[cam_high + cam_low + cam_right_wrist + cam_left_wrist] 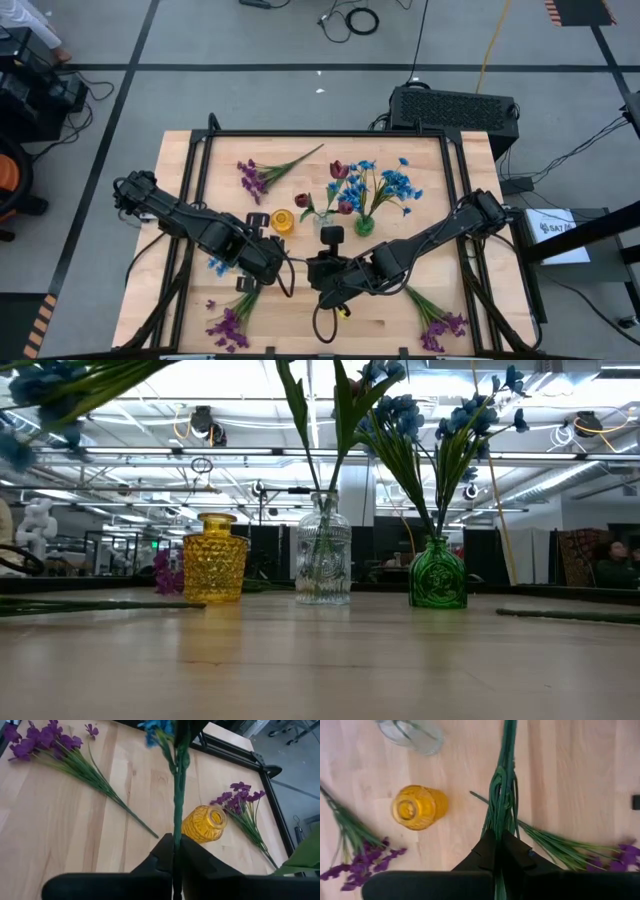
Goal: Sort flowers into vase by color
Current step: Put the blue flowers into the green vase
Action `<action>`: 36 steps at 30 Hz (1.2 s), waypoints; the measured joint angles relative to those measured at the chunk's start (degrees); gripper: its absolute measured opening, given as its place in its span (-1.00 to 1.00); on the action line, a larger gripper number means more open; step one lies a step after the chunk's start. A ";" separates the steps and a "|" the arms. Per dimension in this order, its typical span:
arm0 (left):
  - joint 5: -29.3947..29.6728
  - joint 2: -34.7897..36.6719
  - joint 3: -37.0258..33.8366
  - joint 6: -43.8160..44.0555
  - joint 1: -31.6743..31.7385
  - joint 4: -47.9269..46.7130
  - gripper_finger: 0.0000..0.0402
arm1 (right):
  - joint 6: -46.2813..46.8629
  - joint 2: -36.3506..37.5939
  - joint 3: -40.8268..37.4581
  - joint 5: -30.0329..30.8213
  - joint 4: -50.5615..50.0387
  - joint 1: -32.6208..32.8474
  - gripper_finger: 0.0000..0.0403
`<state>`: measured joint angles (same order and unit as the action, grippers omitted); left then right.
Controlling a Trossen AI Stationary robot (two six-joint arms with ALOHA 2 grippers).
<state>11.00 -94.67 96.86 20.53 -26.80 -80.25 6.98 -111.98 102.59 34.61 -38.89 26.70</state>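
A ropy green blue-flower stem (178,795) is pinched by both the left claw (498,840) and right claw (175,842), beside the faceted yellow glass vase (205,824).

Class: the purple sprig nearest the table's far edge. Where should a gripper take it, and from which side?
Grip the purple sprig by its stem midway, from above, closing across it: it lies flat, blossoms bunched at one end. Left gripper and right gripper hold a blue sprig.
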 joint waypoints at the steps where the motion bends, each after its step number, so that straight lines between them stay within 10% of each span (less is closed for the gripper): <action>1: 0.50 0.00 0.00 0.06 -0.22 0.02 -0.92 | 0.02 0.00 0.00 0.02 -0.27 -0.02 -0.96; 16: 11.70 -0.07 12.82 3.23 -5.47 0.15 -0.15 | 4.50 2.01 -0.04 1.29 -9.95 0.06 -1.00; 36: 60.25 0.93 20.85 5.85 -30.39 5.23 -0.14 | 33.72 23.73 -9.50 39.15 -23.87 21.72 -1.00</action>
<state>71.25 -93.75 117.71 26.39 -57.19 -75.02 40.71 -88.25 93.08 73.76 -62.77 48.42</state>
